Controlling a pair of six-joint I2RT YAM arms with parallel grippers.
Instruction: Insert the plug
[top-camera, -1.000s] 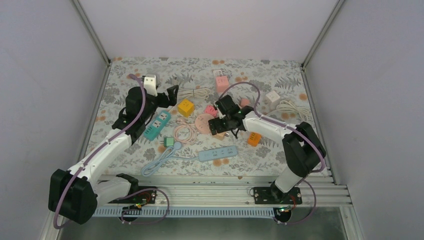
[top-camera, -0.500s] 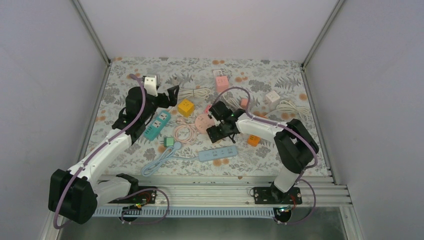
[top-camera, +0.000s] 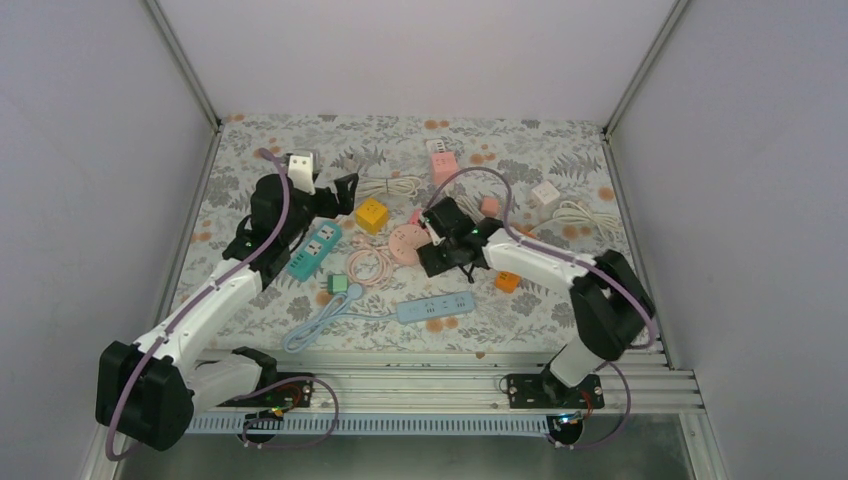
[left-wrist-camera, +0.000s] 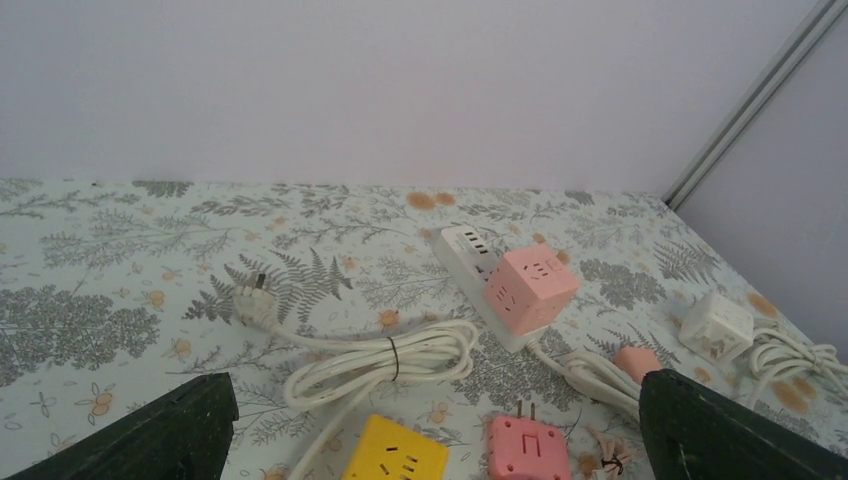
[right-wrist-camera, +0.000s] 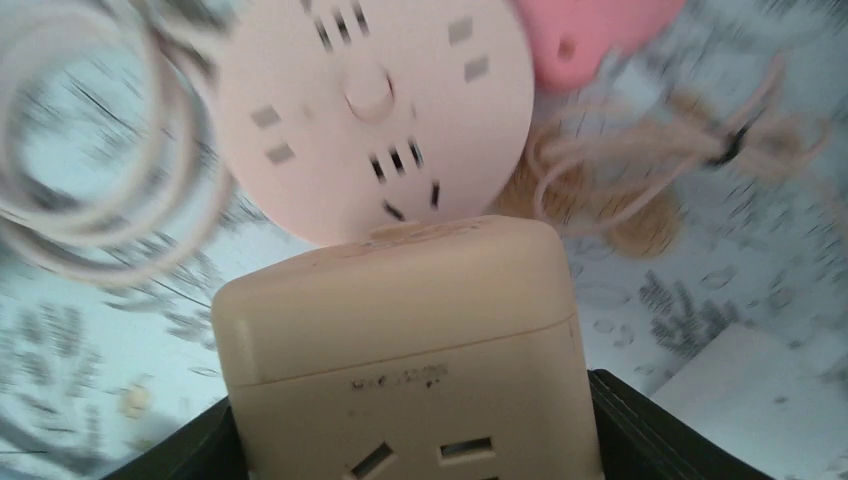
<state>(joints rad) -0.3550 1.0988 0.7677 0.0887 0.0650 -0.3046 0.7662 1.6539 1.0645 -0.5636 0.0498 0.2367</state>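
The floral-cloth worktop is boxed in by a pale wall on my left, another on my right and a third at the far end. A ridged metal rail runs along the near edge. Bare cloth shows along the left wall and in the far left corner, while the middle is crowded.

Near my right claw lie a looped pale-pink cable, a long blue power strip and a small orange cube socket. Ahead of my left claw are a yellow cube socket, a bundled white cable and a pink cube socket at the end of a white power strip. A teal power strip lies just beside that arm.

The only writing is a faint embossed line on the beige rounded-cube plastic plug block, too blurred to read.

My right arm bends out at the elbow on the right, and its forearm runs leftward to mid-worktop with the wrist tipped down. Its claw is clenched on the beige block, one dark finger at each side. The block hangs just beside the round pale-pink socket disc, overlapping its rim in my wrist view; I cannot tell whether they touch.

My left arm stretches far along the left side. Its claw is spread wide, grasps nothing and faces the far right corner.
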